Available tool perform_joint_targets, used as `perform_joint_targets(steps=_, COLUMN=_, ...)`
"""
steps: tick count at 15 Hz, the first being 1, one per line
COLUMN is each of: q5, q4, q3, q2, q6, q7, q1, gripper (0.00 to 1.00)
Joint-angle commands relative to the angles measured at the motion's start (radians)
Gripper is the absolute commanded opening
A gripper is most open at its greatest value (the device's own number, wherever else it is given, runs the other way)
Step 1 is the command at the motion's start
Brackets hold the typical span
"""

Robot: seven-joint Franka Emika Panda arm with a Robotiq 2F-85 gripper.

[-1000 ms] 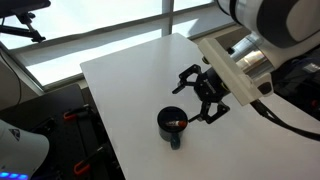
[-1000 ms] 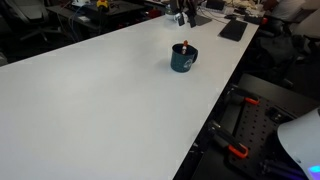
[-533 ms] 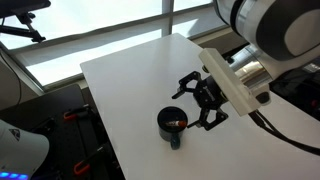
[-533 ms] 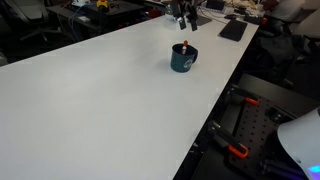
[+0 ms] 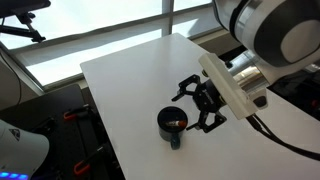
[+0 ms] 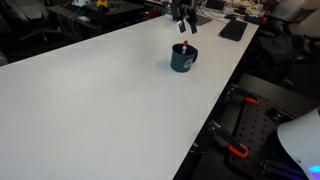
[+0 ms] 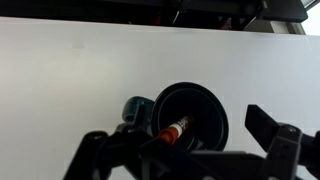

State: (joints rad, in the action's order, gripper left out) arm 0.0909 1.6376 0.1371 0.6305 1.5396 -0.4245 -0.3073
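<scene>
A dark mug (image 5: 171, 124) is seen upright on the white table (image 5: 120, 72), just below the middle of the frame in an exterior view and near the table's edge. In the wrist view it is found at the lower middle, its handle (image 7: 136, 110) turned to the left of the frame. A marker (image 7: 174, 130) with an orange band is leaned inside it, against the wall. The gripper (image 5: 196, 106) is placed just right of the mug in that exterior view, close to its rim, and its jaws are spread wide with nothing held between them. In the wrist view both fingers (image 7: 268, 128) are shown low in the frame, one at each side of the mug.
</scene>
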Motion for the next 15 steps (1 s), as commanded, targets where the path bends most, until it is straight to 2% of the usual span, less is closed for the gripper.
perform_joint_targets(steps=1, q5=0.004, q4=-0.083, q3=-0.016, q2=0.082, q6=-0.033, q7=0.041, q1=-0.015, gripper=1.0)
perform_joint_targets(steps=3, q5=0.0, q4=-0.117, q3=-0.017, q2=0.121, q6=-0.028, q7=0.041, q1=-0.018, gripper=1.0)
perform_joint_targets(steps=4, q5=-0.01, q4=-0.058, q3=-0.018, q2=0.081, q6=-0.002, q7=0.016, q1=-0.019, gripper=1.0)
perform_joint_targets(steps=15, q5=-0.007, q4=-0.077, q3=-0.018, q2=0.113, q6=-0.005, q7=0.021, q1=-0.028, gripper=1.0)
